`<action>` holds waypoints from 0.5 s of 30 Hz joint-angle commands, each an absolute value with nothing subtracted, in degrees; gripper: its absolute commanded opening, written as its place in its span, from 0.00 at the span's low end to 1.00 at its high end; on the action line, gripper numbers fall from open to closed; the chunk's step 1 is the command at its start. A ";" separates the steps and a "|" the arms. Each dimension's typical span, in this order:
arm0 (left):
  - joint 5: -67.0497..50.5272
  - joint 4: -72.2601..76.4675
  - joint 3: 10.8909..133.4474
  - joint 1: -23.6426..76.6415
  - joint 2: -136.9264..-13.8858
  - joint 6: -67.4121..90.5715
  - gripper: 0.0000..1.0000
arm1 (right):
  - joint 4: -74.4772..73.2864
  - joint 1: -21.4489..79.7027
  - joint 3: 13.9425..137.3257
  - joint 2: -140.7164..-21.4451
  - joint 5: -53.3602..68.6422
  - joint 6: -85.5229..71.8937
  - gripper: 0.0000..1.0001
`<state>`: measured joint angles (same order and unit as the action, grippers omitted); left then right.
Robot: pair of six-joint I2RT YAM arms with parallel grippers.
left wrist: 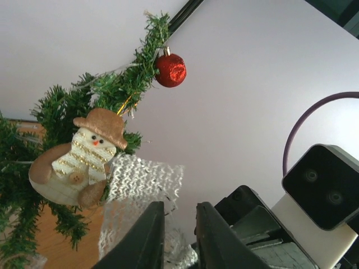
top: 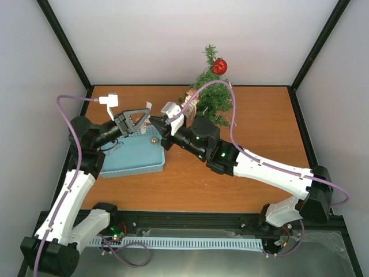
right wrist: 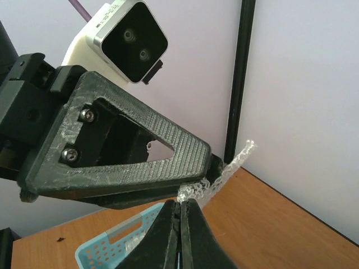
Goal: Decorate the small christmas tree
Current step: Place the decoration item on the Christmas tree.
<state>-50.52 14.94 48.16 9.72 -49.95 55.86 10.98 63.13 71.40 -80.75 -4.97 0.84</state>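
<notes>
The small christmas tree [top: 210,95] stands at the back of the brown worktop [top: 253,121], close to the back wall. A shiny red ball [top: 219,66] hangs near its thin top. A little snowman [left wrist: 78,162] with a brown hat hangs lower down on the green branches.

The two arms meet in front of the tree, a bit to its left. The left tool [top: 145,119] comes in from the left, and the right tool [top: 154,123] comes in from the right. Their tips almost touch.

The left tool has its two fingers [left wrist: 148,235] close together, with only a thin gap. They are slightly open around a strip of silver net ribbon [left wrist: 143,179]. The ribbon sticks out past its tip and points up toward the snowman.

The right tool's fingers [right wrist: 168,235] are pressed together. Their tips sit right beside the end of the left tool, next to the crinkly ribbon. I cannot tell if they have caught any of it.

A blue basket [top: 132,158] with small holes lies on the worktop under the two tools.
</notes>
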 commanded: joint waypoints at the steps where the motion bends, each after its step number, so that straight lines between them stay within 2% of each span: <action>1: -50.79 13.16 49.86 10.28 -48.70 56.76 0.24 | 13.38 63.54 70.43 -79.66 -5.28 3.23 0.03; 6: -50.77 9.23 52.17 10.28 -48.65 53.99 0.52 | 16.52 63.19 65.14 -75.48 -4.23 6.81 0.03; 11: -49.93 3.43 54.71 10.28 -48.20 48.31 0.76 | 13.41 62.01 61.11 -68.01 -1.24 12.50 0.03; 15: -50.46 2.28 54.93 10.28 -48.46 43.75 0.84 | 6.76 61.53 60.06 -62.08 -0.46 17.47 0.03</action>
<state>-50.17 5.54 52.51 10.04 -49.08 49.93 10.81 62.06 60.66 -67.37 -1.93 11.11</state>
